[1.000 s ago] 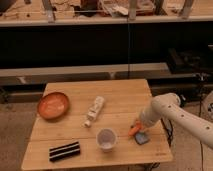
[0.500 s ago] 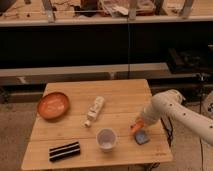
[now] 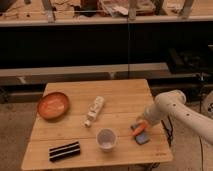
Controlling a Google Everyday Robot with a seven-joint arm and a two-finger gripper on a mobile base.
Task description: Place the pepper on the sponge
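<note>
while the gripper [image 3: 142, 123], its hold impossible to tell, hangs at the orange pepper [image 3: 137, 128] against the far edge of the sponge [image 3: 143, 139], the pepper may roll off.

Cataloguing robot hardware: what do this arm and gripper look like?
The arm is smooth off-white, with thick rounded links and a bulbous joint. Its gripper, over the wooden table's right front, looks greyish. A dark cable and small dark dots show.

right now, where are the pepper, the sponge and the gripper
pepper [image 3: 136, 127], camera view, its orange middle
sponge [image 3: 144, 139], camera view, its bare top face
gripper [image 3: 142, 123], camera view, its tip, right by the pepper, just above the sponge
</note>
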